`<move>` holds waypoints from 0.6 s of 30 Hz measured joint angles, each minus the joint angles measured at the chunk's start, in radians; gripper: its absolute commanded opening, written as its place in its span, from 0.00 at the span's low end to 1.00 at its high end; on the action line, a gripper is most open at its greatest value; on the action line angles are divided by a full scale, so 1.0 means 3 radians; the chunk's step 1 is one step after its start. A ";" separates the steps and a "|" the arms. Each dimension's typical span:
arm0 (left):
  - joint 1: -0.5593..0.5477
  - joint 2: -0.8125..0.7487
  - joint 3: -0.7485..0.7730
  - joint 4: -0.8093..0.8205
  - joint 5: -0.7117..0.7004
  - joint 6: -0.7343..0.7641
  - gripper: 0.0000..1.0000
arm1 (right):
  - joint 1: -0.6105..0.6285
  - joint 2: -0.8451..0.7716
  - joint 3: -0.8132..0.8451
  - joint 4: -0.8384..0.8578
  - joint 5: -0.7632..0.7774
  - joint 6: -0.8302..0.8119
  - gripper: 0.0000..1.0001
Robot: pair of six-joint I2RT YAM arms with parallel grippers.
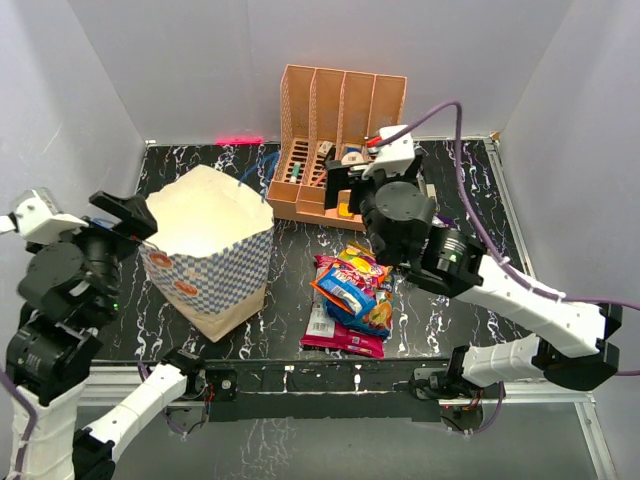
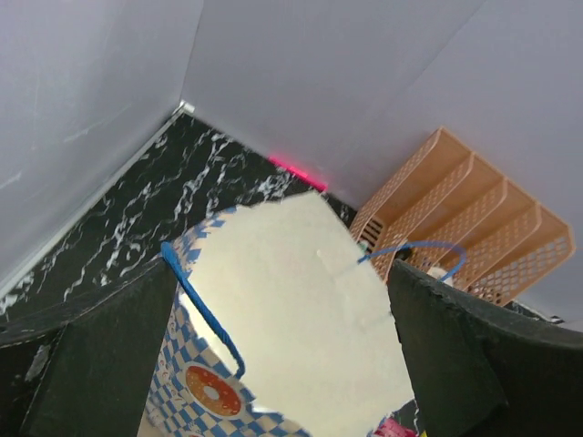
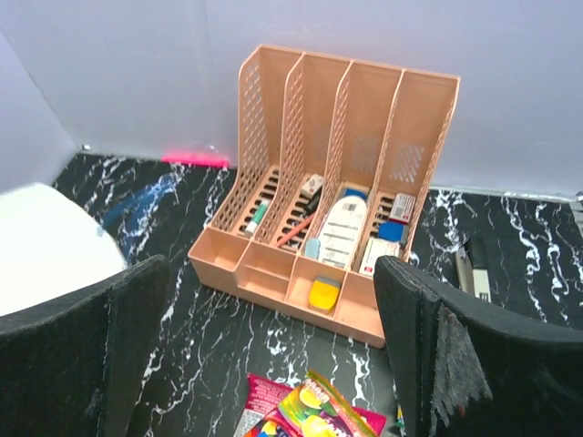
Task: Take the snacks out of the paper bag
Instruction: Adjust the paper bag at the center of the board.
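Note:
The paper bag (image 1: 215, 250) stands upright at the left of the table, blue-and-white checked with orange logos, its white inside showing no packet. It also shows in the left wrist view (image 2: 301, 319) and at the left edge of the right wrist view (image 3: 46, 246). Several snacks (image 1: 350, 295) lie in a pile on the table right of the bag: pink, blue, yellow-orange and purple packets. Their top edge shows in the right wrist view (image 3: 310, 414). My left gripper (image 2: 282, 364) is open and empty above the bag's left rim. My right gripper (image 3: 269, 364) is open and empty above the far side of the pile.
An orange slotted organizer (image 1: 335, 150) with small bottles and boxes stands at the back centre, also in the right wrist view (image 3: 337, 228). Grey walls enclose the black marbled table (image 1: 290, 260). A red light mark (image 1: 235, 140) lies at the back wall.

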State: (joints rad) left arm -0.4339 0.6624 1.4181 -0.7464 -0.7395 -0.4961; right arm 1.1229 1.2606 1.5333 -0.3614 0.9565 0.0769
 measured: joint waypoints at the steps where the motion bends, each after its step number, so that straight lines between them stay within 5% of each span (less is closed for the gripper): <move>1: 0.0000 0.0019 0.0095 0.0015 0.0034 0.0072 0.98 | 0.0000 -0.0045 -0.0027 0.0081 0.0010 -0.0062 0.98; 9: 0.0000 0.0178 0.0945 0.0348 0.0426 0.0774 0.95 | 0.0000 -0.0571 -0.0042 0.0524 0.0022 -0.0397 0.98; 18: 0.0000 -0.0108 0.0239 0.0585 0.0535 0.0486 0.98 | -0.0001 -0.0533 0.0000 0.0566 -0.0011 -0.0275 0.98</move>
State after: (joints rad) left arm -0.4339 0.6300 1.4899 -0.5709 -0.5789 -0.3504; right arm 1.1225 1.1007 1.5333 -0.1917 0.9531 -0.0055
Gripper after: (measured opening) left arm 0.982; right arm 0.982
